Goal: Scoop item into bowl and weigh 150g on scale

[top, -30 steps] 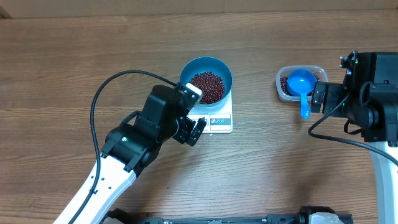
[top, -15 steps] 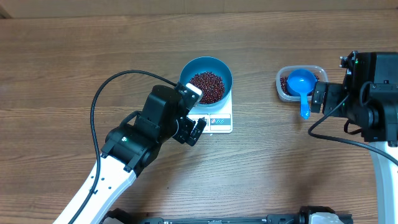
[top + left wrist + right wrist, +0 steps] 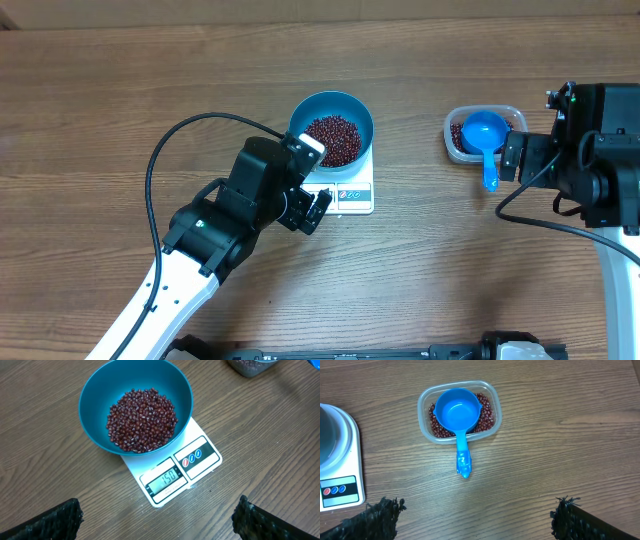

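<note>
Overhead: blue bowl holding the red-brown beans sits on the white scale, mid-table. Blue scoop rests in the clear tub to the right.
Left wrist: left gripper wide open, empty, near the scale; display reads 150.
Right wrist: right gripper wide open, empty, apart from tub and scoop.

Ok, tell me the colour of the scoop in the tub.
Bright blue scoop, clearest in the right wrist view.
</note>
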